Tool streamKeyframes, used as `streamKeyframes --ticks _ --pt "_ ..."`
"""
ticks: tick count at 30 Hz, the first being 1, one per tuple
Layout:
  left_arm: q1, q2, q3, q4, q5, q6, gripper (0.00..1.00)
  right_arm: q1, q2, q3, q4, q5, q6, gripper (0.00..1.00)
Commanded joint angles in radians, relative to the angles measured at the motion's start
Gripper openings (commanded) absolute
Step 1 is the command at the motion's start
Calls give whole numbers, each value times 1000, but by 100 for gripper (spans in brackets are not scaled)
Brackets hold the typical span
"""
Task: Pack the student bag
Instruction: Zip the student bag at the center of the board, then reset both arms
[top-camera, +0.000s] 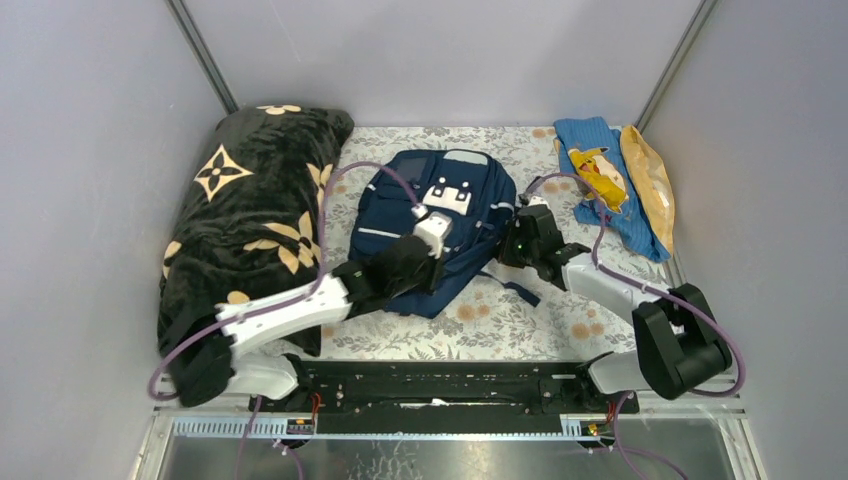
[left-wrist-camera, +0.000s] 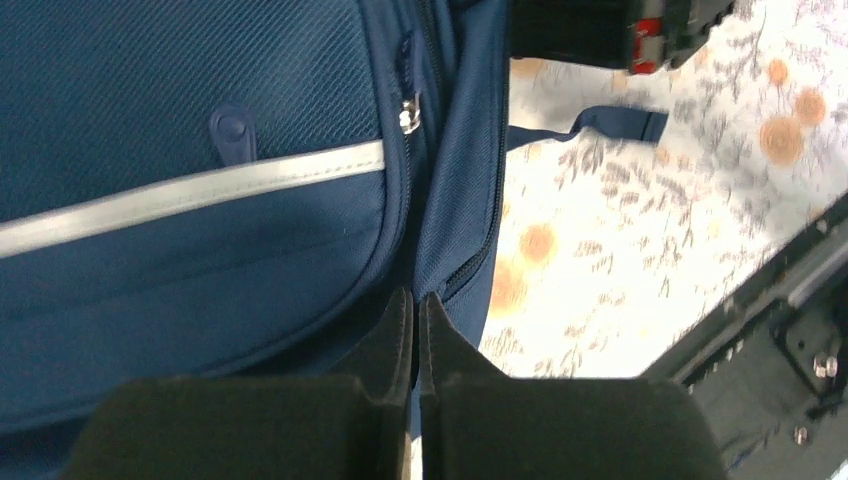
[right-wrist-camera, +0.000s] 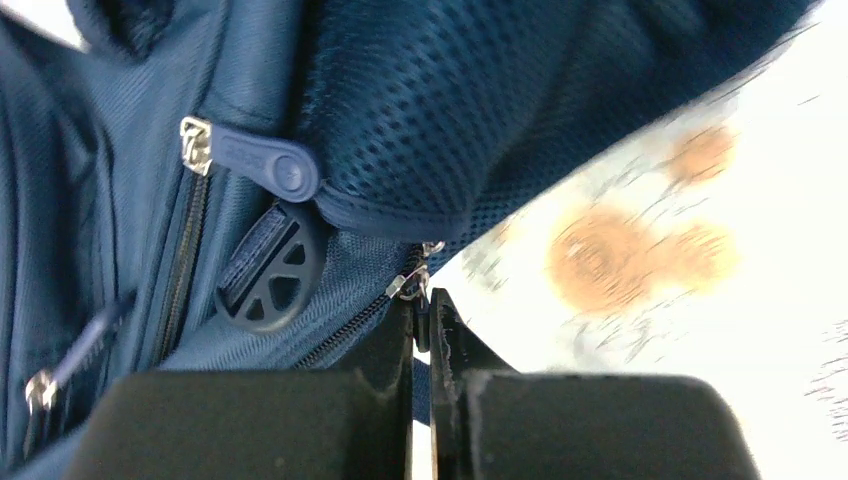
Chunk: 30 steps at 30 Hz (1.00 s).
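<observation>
The navy student bag (top-camera: 470, 205) lies flat in the middle of the floral cloth, with white stripes and patches facing up. My left gripper (top-camera: 432, 235) rests over the bag's front; in the left wrist view it (left-wrist-camera: 416, 300) is shut, pinching the bag's blue fabric (left-wrist-camera: 200, 120) at the seam beside a zip. My right gripper (top-camera: 512, 245) is at the bag's right edge. In the right wrist view it (right-wrist-camera: 421, 300) is shut on a dark zipper pull (right-wrist-camera: 422, 320) hanging from a metal slider (right-wrist-camera: 408, 285) on the bag's side zip.
A black blanket with tan flowers (top-camera: 250, 220) is heaped along the left. A light blue cloth with a yellow cartoon figure (top-camera: 600, 185) and a yellow packet (top-camera: 650, 180) lie at the back right. Grey walls close three sides. The arms' black base rail (top-camera: 430, 385) runs along the front.
</observation>
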Motion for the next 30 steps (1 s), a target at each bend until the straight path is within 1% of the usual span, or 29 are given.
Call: streamKeyframes --ticks 1,2,3,4,5,6,7,9,10,11,12,13,15,18,21,24,27,30 --pt "50 237 281 70 13 35 0 -119 105 151 59 245 7 0" --pt "54 303 375 15 17 34 2 -138 135 209 26 234 10 7" --pt "57 365 473 -53 22 34 21 -151 158 264 -16 222 12 29" --pt "58 410 553 -110 29 35 42 -157 169 320 -79 219 10 50" --pt "57 440 622 -157 43 37 53 -158 164 361 -122 222 5 71" --pt "57 447 664 -181 61 37 62 -158 133 384 -153 225 1 87" --pt "58 434 684 -186 73 33 71 -159 98 396 -165 236 -1 98" --pt "59 378 687 -173 78 16 82 -158 14 403 -178 257 -14 100" --pt "60 347 678 -168 72 4 85 -158 -26 407 -194 271 -20 100" --pt "63 315 670 -179 40 -21 96 -158 -66 410 -214 285 -28 100" --pt "66 285 667 -199 -7 -54 98 -159 -100 414 -229 296 -37 100" --pt "72 256 662 -223 -56 -92 99 -158 -136 416 -247 305 -44 100" --pt "92 194 646 -267 -105 -144 99 -158 -201 418 -278 308 -56 100" --pt "103 67 549 -285 -205 -189 99 -159 -304 386 -309 315 -55 100" --pt "106 -81 415 -281 -310 -241 99 -158 -419 281 -282 311 -39 100" --pt "105 -224 287 -312 -418 -347 99 -158 -535 118 -213 332 13 100" --pt "105 -358 164 -352 -454 -405 99 -158 -622 7 -197 371 58 100" --pt "105 -454 50 -417 -467 -449 99 -158 -667 -37 -206 390 67 100"
